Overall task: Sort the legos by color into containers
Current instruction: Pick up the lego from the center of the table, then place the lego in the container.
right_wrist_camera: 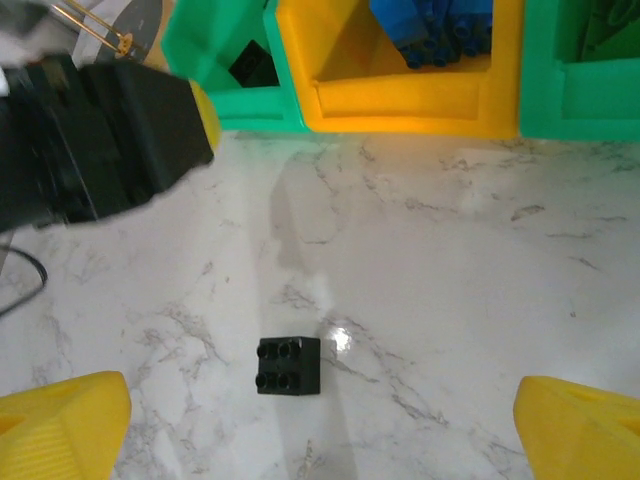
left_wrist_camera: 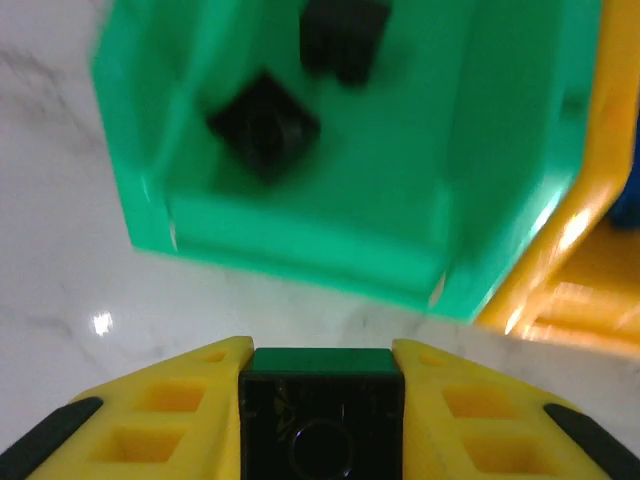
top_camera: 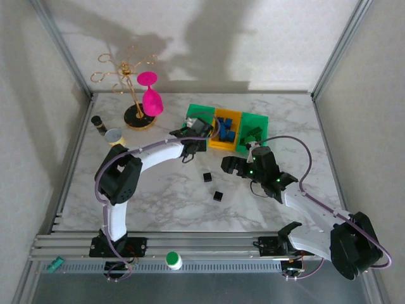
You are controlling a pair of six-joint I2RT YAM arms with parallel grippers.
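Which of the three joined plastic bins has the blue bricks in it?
The yellow-orange bin in the middle: small blue plastic bricks are piled in it, and the green bins flanking it hold none.

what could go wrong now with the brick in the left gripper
1. The left gripper holds a black brick short of the left green bin: released here, it would likely land on the table, not inside.
2. The right gripper hangs open over a loose brick with the left gripper close by: reaching for the same bin, they might collide.
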